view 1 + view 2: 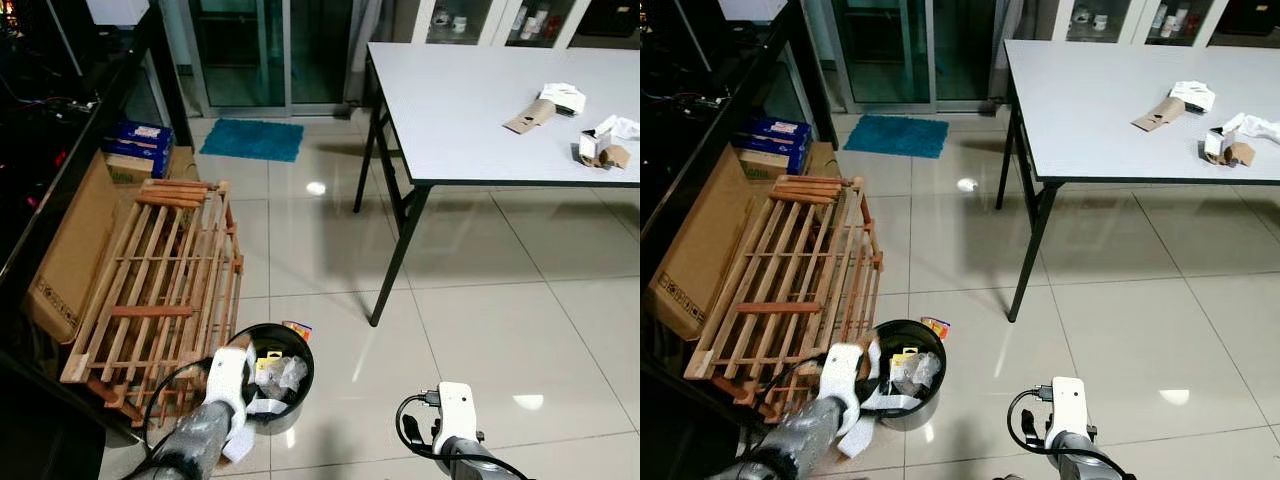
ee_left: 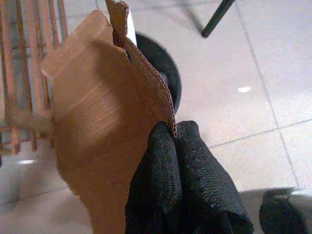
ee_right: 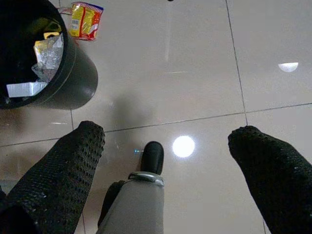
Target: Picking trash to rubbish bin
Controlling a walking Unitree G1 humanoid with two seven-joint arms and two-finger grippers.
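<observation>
Left gripper (image 2: 174, 141) clamped on brown cardboard piece (image 2: 102, 126), held right at rim of black bin (image 1: 300, 385) just beyond its fingers; right gripper (image 3: 165, 146) fingers spread wide over floor tiles (image 3: 195, 73), bin off to its side.

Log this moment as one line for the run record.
phase: at bin | left gripper: shut on cardboard piece, beside black bin | right gripper: open, idle above floor | more trash on table

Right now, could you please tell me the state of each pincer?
Left pincer: shut on a piece of brown cardboard, near the black bin.
Right pincer: open, holding nothing, above the floor.
</observation>
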